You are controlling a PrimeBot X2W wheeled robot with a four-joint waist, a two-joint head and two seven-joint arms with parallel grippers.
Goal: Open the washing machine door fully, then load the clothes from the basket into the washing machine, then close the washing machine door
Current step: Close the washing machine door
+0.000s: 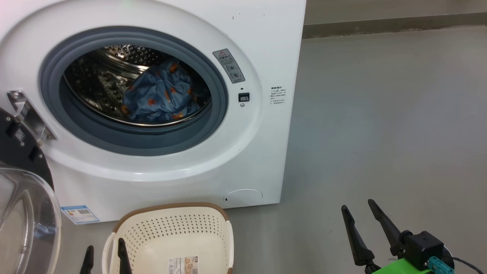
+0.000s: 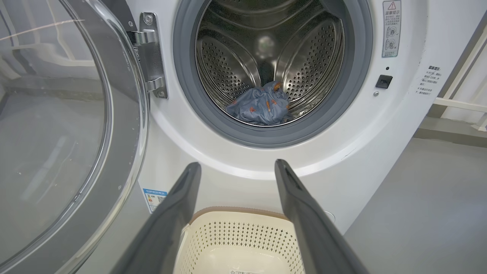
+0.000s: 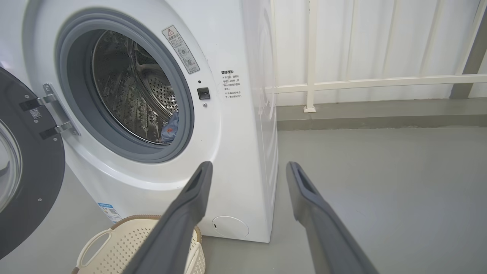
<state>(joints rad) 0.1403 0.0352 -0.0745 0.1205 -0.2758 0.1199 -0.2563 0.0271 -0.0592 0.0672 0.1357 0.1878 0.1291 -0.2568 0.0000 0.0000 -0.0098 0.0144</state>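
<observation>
Basket (image 1: 167, 231) half out of frame

door (image 2: 57, 133) swung open | clothes (image 2: 260, 108) in drum | gripper (image 2: 236, 169) spread above basket (image 2: 243, 238)

Laundry corner: washing machine (image 1: 266, 38), bare grey floor (image 1: 380, 114).

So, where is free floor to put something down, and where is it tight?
Free: the grey floor right of the washing machine, ahead of the right gripper. Tight: in front of the machine, where the basket stands beside the open door, with the left gripper at its left handle.
</observation>
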